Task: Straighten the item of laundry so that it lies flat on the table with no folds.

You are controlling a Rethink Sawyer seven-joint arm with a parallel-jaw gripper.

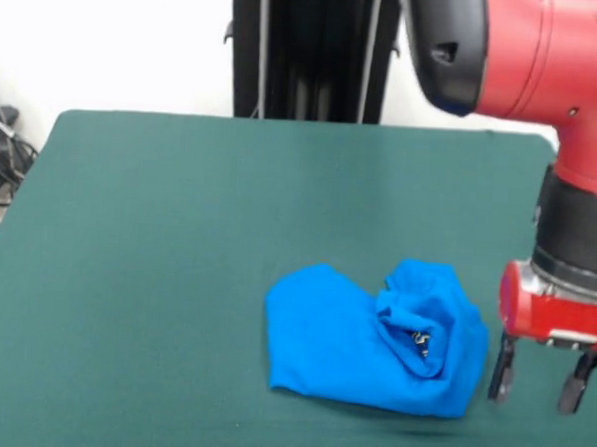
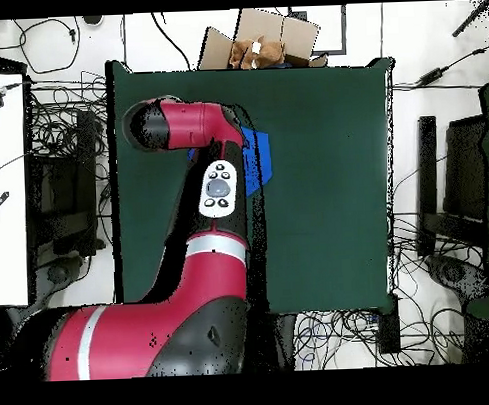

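The item of laundry (image 1: 372, 348), bright blue fabric, lies bunched on the dark green table (image 1: 178, 237), with a crumpled fold heaped on its right part. In the overhead view only a blue strip of the laundry (image 2: 257, 158) shows past the red arm, which hides the rest. My gripper (image 1: 544, 375) hangs just right of the laundry, its two dark fingers apart and nothing between them, tips close above the table. It is apart from the cloth. The overhead view hides the gripper under the arm.
A black stand rises behind the table's far edge (image 1: 312, 54). Cables lie on the floor at the left (image 1: 2, 158). An open cardboard box (image 2: 268, 42) sits beyond the table's top edge in the overhead view. Black equipment (image 2: 443, 184) stands at the right.
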